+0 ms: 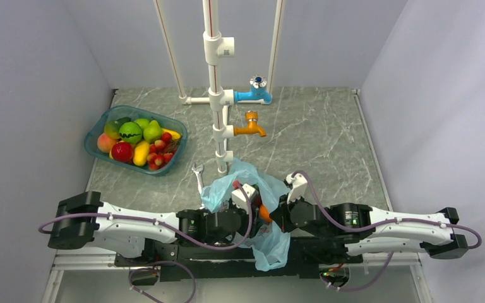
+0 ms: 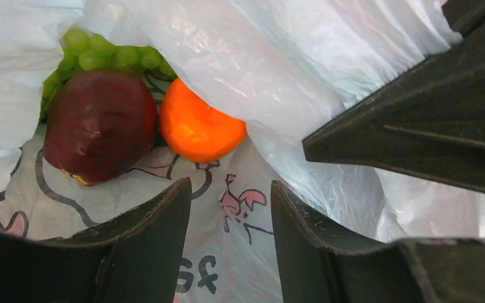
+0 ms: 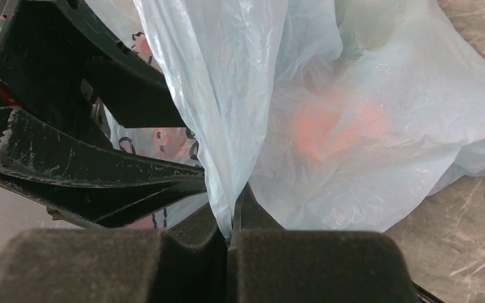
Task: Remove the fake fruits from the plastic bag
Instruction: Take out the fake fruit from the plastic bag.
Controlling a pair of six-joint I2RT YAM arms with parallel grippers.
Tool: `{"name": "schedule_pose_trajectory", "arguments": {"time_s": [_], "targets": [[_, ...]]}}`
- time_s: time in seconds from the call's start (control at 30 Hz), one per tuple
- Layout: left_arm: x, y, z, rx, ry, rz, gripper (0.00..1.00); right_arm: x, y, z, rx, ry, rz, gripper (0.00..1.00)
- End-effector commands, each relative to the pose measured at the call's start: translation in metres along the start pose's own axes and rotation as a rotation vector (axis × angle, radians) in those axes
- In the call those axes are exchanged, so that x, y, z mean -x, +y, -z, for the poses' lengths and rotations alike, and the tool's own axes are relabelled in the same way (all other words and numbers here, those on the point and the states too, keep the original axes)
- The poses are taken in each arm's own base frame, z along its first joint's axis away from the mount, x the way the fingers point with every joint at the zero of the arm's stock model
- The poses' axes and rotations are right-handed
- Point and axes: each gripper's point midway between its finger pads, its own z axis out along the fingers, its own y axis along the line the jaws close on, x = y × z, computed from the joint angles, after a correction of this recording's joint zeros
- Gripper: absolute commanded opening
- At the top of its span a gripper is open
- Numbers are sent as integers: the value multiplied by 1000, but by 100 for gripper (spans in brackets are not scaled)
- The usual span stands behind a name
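The light-blue plastic bag [image 1: 252, 189] lies crumpled between my two arms at the near edge of the table. My left gripper [image 2: 230, 208] is open inside the bag's mouth, its jaws apart over printed plastic. Just ahead of it lie the maroon plum [image 2: 101, 126], the orange [image 2: 199, 129] and the green grape bunch [image 2: 107, 57]. My right gripper [image 3: 230, 218] is shut on a fold of the bag [image 3: 227, 95], holding the mouth up. The orange shows dimly through the plastic [image 3: 335, 129]. The round green fruit is hidden.
A teal basket [image 1: 96, 129] of other fruits sits at the far left. White pipes [image 1: 211, 38] with a blue tap [image 1: 256, 95] and an orange tap [image 1: 251, 126] stand at the back centre. A small wrench [image 1: 197, 173] lies beside the bag.
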Motion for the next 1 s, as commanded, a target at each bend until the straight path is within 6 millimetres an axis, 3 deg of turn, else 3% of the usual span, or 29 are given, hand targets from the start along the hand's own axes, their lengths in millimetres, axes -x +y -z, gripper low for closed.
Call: {"name": "schedule_pose_trajectory", "arguments": {"time_s": [0.0,0.1,0.2,0.43,0.53,0.77,0.97], "targets": [[17,2,4,59,-47,1,53,26,10,12,50,-84,-21,0],[14,24,2,175,-65,49,54,26,10,15,56,-82,-28,0],[17,33,-6,201,-65,55,56,22,10,14,63,-73,-31,0],[33,42,-26,242,-90,88,66,19,17,11,85,-54,-29,0],[32,52,-33,296,-72,125,76,18,18,10,91,-49,-24,0],[32,55,-51,352,-26,48,98,16,16,12,98,-50,-30,0],[24,69,-68,423,10,8,99,16,12,16,100,-53,-34,0]]}}
